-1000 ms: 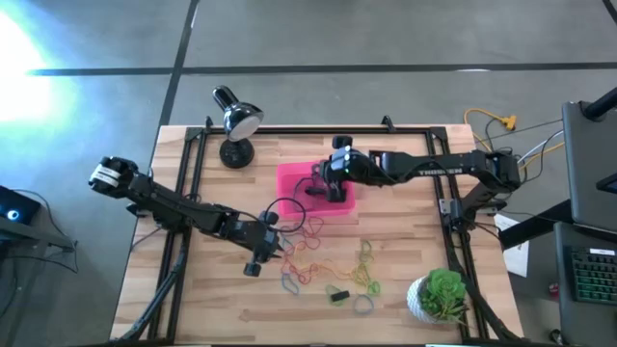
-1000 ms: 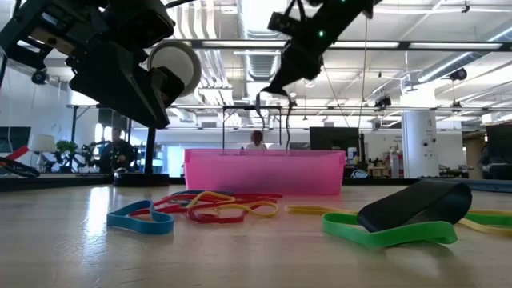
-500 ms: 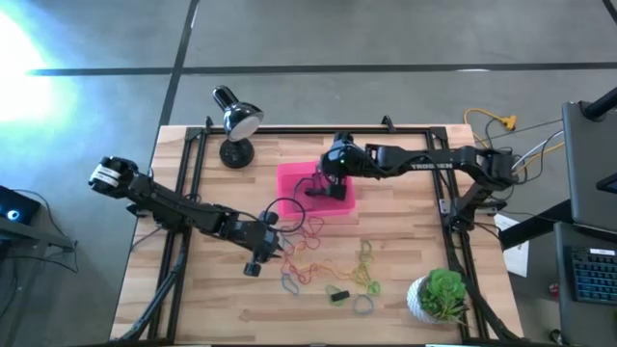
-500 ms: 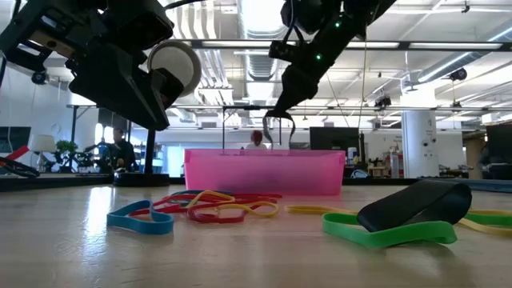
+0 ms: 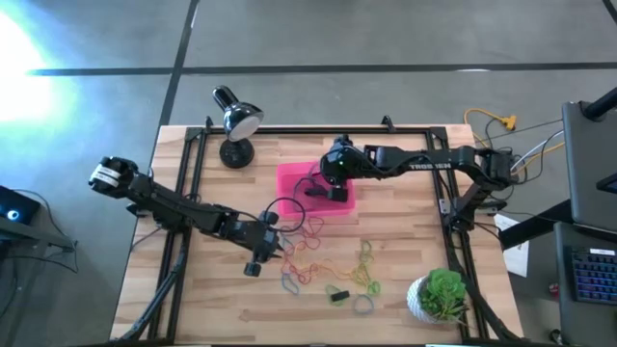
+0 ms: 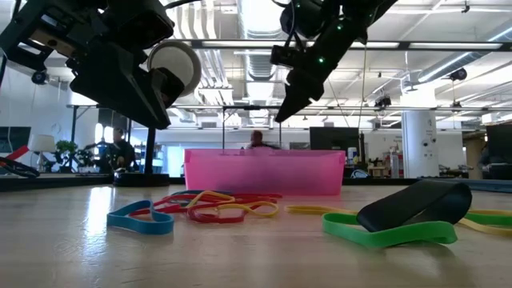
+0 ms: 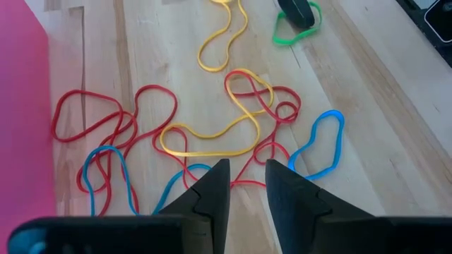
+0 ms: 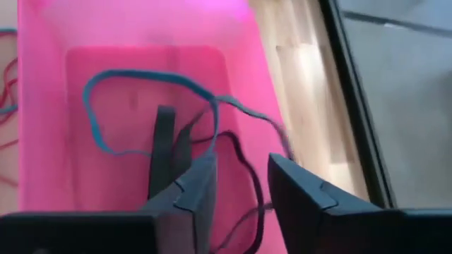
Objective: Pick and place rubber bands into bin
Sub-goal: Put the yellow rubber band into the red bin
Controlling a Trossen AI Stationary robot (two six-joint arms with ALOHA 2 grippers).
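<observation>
The pink bin sits mid-tabletop, a thin blue band and dark bands blurred inside it. The right claw hangs above it, fingers parted, gripping nothing. Loose rubber bands sprawl beside the bin; the left claw hovers over them, slightly open, empty.

"TROSSEN" lettering on right arm

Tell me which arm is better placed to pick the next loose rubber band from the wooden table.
The left. Its gripper hangs open directly above the tangled red, yellow and blue rubber bands, while the right gripper is over the bright pink plastic bin.
</observation>
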